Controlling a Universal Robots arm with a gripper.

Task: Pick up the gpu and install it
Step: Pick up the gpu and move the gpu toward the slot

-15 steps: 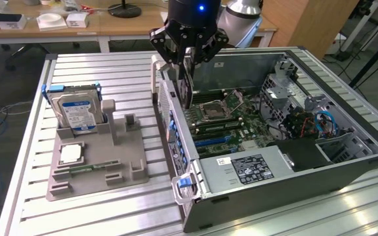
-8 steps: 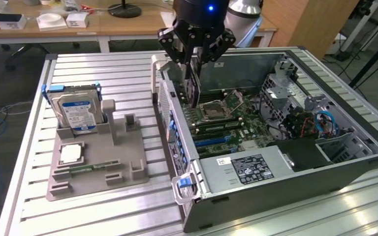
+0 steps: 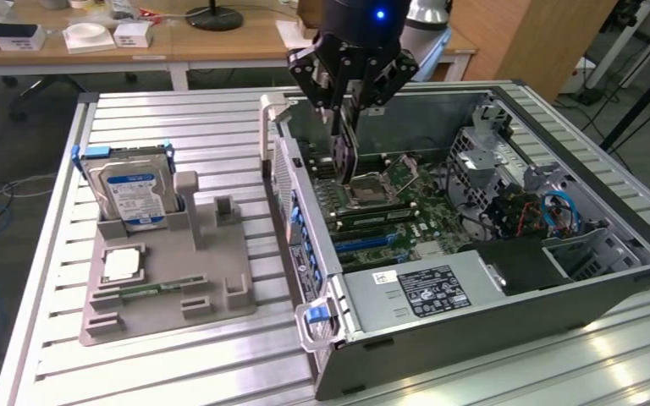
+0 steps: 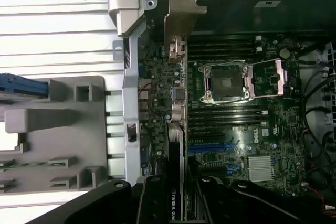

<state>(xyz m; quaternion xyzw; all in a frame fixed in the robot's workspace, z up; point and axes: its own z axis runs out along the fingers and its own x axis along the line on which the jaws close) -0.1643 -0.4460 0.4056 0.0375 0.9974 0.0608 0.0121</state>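
Pincer (image 3: pixel 348 100) clamped on gpu (image 3: pixel 345 148), card on edge over the open PC case's (image 3: pixel 596 279) motherboard (image 4: pixel 252 135). Case on slatted aluminium bench (image 3: pixel 190 118), wooden desks (image 3: pixel 190 42) behind. Exterior view: hard drive (image 3: pixel 133 190) beside case. Wrist view: card's bracket (image 4: pixel 184 11) at case's rear wall.

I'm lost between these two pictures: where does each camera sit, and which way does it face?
Exterior view: off the arm, looking down slantwise on the open computer case and grey tray; the gripper shows, holding the gpu.
Wrist view: on the wrist, looking down along the gpu into the case; gripper fingers show.
Shared: gpu, motherboard, tray.
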